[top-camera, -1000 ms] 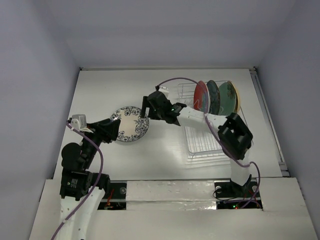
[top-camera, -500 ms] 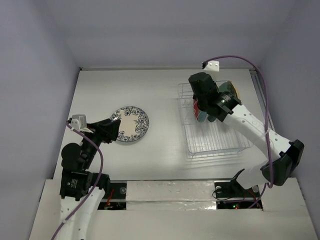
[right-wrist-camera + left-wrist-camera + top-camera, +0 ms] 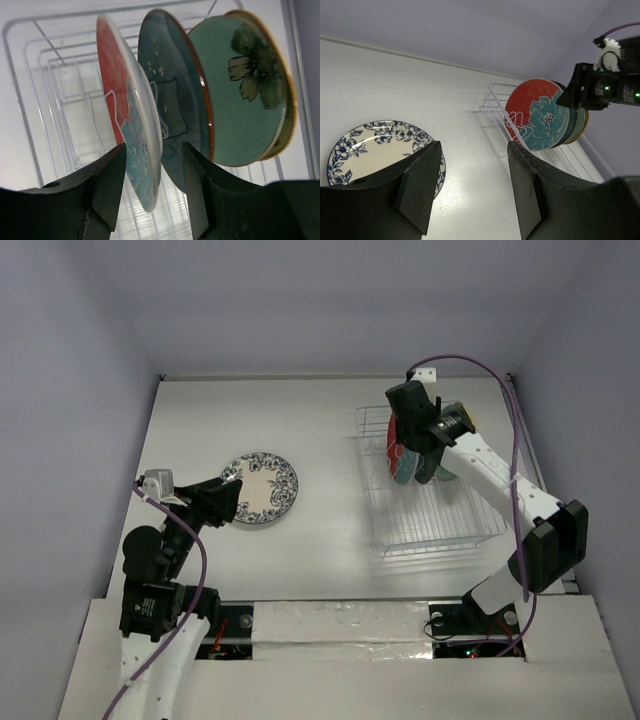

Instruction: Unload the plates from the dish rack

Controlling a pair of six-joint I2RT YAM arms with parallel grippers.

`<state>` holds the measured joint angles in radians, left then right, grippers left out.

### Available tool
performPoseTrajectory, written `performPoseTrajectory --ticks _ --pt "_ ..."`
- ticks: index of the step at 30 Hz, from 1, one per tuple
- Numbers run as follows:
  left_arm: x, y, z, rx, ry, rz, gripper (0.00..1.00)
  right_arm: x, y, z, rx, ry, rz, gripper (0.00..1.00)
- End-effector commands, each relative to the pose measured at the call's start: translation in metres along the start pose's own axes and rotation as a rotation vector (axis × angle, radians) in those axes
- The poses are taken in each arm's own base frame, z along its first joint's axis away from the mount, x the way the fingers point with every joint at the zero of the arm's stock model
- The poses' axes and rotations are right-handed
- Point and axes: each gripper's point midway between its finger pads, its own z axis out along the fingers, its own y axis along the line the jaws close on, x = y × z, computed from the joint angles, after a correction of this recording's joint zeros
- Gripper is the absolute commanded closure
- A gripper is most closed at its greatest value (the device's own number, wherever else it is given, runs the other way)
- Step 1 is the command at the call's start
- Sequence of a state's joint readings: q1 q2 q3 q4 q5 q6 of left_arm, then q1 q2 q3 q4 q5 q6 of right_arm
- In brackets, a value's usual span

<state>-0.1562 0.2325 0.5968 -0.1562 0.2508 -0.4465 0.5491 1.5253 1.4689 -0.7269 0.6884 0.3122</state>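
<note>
The white plate with blue floral rim lies flat on the table, also in the left wrist view. My left gripper is open and empty at its near-left edge. The dish rack holds a red plate, a dark teal plate and a mint green flower plate, all upright at its far end; a tan rim shows behind the green one. My right gripper is open, its jaws straddling the red plate's rim without gripping it. It is above the rack in the top view.
The rack's near half holds only bare wire tines. A grey wall stands left of the table and another wall on the right. The right arm's purple cable loops over the rack's right side.
My right arm has swung from beside the blue floral plate to the rack's far end, and its open jaws now straddle the red plate. The left arm has not moved.
</note>
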Motion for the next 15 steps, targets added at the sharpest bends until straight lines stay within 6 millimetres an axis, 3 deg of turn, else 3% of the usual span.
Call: performPoseTrajectory --ticks 1,4,7,9,11,15 --pt "-0.009 -0.008 0.000 0.036 -0.034 0.011 0.48 -0.006 0.006 0.008 -0.024 0.005 -0.017 0.47" --pt "-0.009 -0.008 0.000 0.039 -0.034 0.013 0.48 -0.004 0.005 0.016 -0.006 0.010 -0.026 0.49" --pt "-0.008 -0.008 0.000 0.037 -0.032 0.011 0.48 0.000 0.005 0.024 0.027 0.033 -0.066 0.58" --pt "-0.009 -0.009 0.000 0.039 -0.034 0.012 0.48 0.001 0.003 0.028 0.053 0.039 -0.083 0.78" --pt "-0.008 -0.008 0.000 0.040 -0.032 0.013 0.48 -0.002 0.002 0.028 0.066 0.034 -0.090 0.89" --pt "-0.009 -0.009 0.000 0.041 -0.033 0.012 0.48 -0.014 -0.009 0.020 0.108 0.021 -0.094 1.00"
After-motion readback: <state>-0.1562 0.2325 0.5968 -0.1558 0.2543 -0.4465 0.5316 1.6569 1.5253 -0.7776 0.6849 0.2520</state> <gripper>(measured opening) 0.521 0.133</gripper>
